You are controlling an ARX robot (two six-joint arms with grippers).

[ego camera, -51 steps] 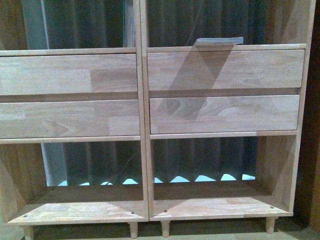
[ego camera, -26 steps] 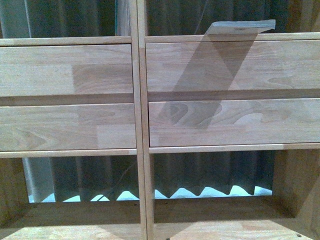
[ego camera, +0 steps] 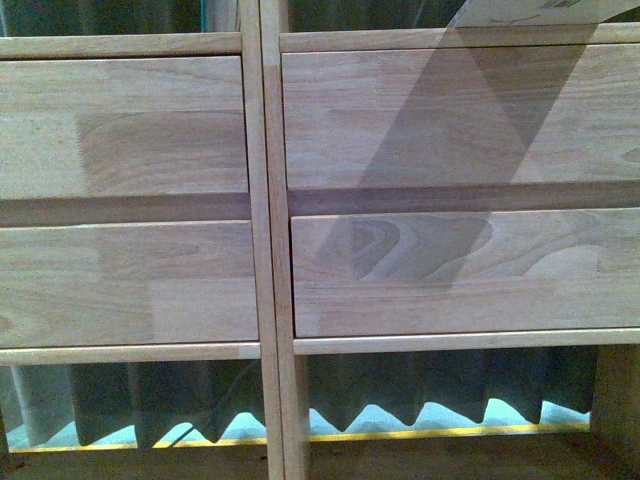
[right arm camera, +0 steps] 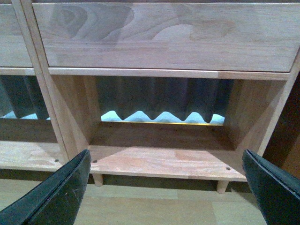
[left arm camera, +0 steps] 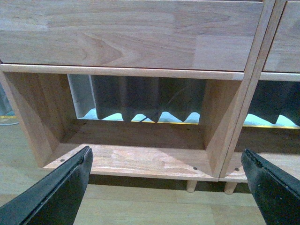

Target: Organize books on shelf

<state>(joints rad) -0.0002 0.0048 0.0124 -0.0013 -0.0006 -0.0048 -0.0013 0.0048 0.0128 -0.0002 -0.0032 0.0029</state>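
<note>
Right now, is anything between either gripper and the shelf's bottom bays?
Nothing visible does. The left gripper, open, faces the left bottom bay, and the right gripper, open, the right bottom bay; only floor lies between.

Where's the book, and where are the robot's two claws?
book (ego camera: 530,12), front view, on its pale face.
left gripper (left arm camera: 166,151), left wrist view, midway between fingertips.
right gripper (right arm camera: 166,152), right wrist view, midway between fingertips.

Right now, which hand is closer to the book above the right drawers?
Likely right. The right hand faces the right bay, under the book; the left hand faces the left bay.
</note>
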